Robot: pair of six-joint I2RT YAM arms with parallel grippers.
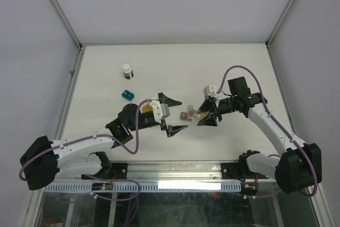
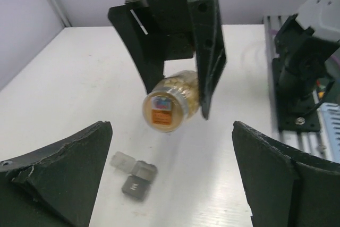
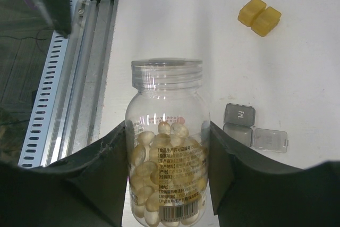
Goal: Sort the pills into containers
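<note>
My right gripper (image 1: 206, 112) clamps the pill bottle (image 3: 166, 158) over the gray box (image 3: 240, 115), one lid open for pills; my left gripper (image 2: 171, 152) moves toward the bottle, jaws wide apart.

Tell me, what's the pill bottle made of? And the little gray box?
The pill bottle looks like clear, shiny plastic, maybe glass: the yellow pills show through it. The gray box looks like dull plastic, with one cloudy see-through lid flipped open. Probably, not certainly.
</note>
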